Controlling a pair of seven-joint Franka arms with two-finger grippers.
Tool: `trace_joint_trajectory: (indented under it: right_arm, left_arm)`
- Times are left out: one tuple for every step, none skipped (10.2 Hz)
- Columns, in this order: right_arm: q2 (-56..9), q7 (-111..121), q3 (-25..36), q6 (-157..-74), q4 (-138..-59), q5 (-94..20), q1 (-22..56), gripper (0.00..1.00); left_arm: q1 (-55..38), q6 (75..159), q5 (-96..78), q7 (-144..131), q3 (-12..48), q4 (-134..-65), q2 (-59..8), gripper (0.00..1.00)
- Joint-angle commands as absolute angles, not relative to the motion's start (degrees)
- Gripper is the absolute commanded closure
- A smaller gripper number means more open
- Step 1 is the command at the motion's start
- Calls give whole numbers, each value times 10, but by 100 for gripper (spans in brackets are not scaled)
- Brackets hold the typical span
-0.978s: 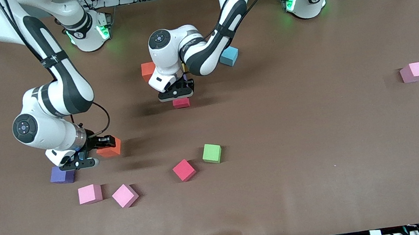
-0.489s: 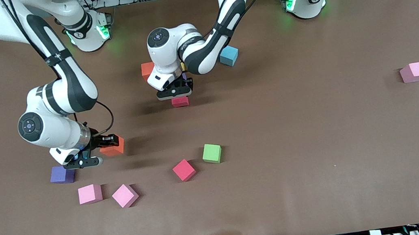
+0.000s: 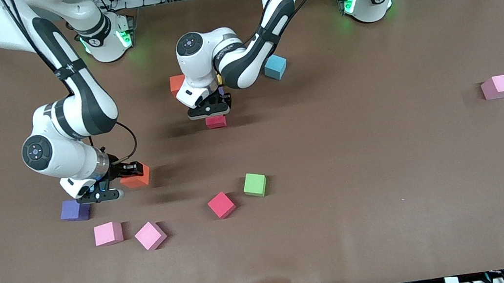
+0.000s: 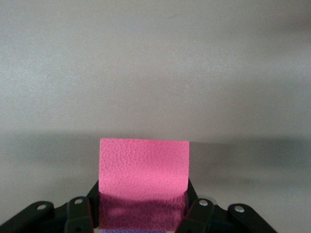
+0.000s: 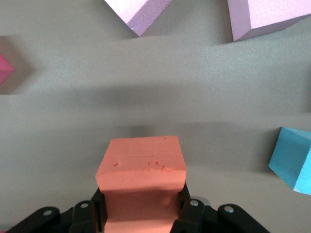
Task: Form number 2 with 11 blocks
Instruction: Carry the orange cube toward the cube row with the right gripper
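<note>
My left gripper (image 3: 214, 115) (image 4: 143, 196) is shut on a red block (image 3: 217, 122) (image 4: 144, 162), low over the table just beside an orange block (image 3: 176, 83). Slivers of a yellow block (image 3: 220, 81) and a purple one (image 3: 222, 91) peek out from under the left wrist; the rest there is hidden. My right gripper (image 3: 132, 173) (image 5: 141, 200) is shut on a second orange block (image 3: 137, 177) (image 5: 142, 165), above the table beside a purple block (image 3: 75, 210). A light blue block (image 3: 275, 67) lies by the left arm's forearm.
Loose on the table nearer the front camera are two pink blocks (image 3: 108, 233) (image 3: 150, 235), a red block (image 3: 221, 204) and a green block (image 3: 255, 184). A pale pink block (image 3: 498, 86) sits alone toward the left arm's end.
The left gripper has carried the red block slightly toward the robots' bases. The right gripper shifted a little toward the left arm's end with the orange block, then held still.
</note>
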State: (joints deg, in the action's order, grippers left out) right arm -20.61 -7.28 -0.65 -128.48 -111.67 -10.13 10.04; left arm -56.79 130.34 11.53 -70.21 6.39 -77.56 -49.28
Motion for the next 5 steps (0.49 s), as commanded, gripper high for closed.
trace_joint_trajectory:
  right_arm:
    - [-219,-98,-7,-1283,-1104,-109,99,100]
    - [-221,-110,-7,-1285,-1104,-110,99,100]
    - [-222,-126,-8,-1288,-1104,-110,99,100]
    - [-226,-146,-8,-1288,-1104,-110,100,100]
    - [-229,-172,-8,-1289,-1104,-110,102,100]
  left_arm:
    - [-569,1303,133,-724,63,-788,-479,32]
    - [-570,1304,133,-729,63,-788,-478,27]
    - [-570,1303,133,-736,63,-788,-477,17]
    - [-569,1303,133,-737,63,-788,-476,4]
    - [-570,1303,133,-737,63,-788,-476,0]
